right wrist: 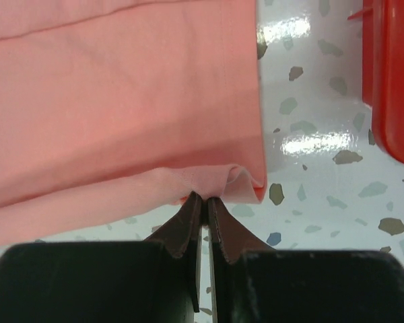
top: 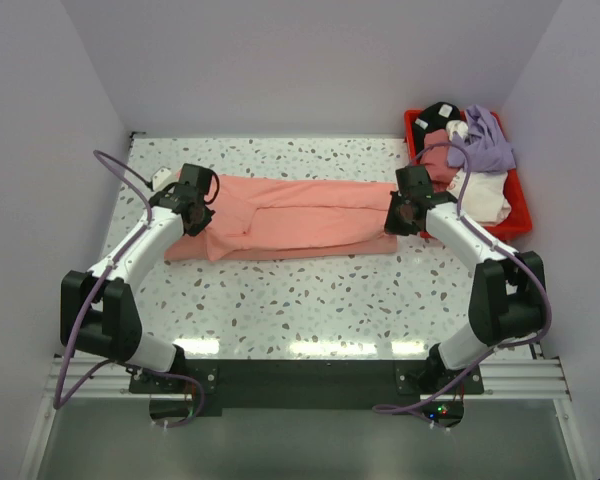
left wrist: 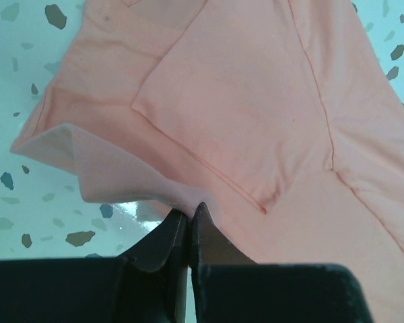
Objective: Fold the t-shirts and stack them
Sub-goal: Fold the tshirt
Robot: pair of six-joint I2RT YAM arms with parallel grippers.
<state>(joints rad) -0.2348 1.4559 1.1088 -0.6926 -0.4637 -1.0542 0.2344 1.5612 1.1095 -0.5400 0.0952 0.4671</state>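
A salmon pink t-shirt (top: 300, 215) lies stretched left to right across the table, its long sides folded inward. My left gripper (top: 202, 212) is shut on the shirt's near edge at the sleeve end (left wrist: 188, 202). My right gripper (top: 400, 214) is shut on the near corner of the hem end (right wrist: 239, 182), lifting a small fold of cloth. Both pinch points sit at the shirt's opposite ends. More t-shirts (top: 475, 150) in lavender, dusty rose, white and black are heaped in a bin at the back right.
The red plastic bin (top: 515, 220) stands at the table's back right corner, close to my right gripper; its rim (right wrist: 397, 81) shows in the right wrist view. Speckled white tabletop (top: 310, 300) lies in front of the shirt. Walls enclose the table on three sides.
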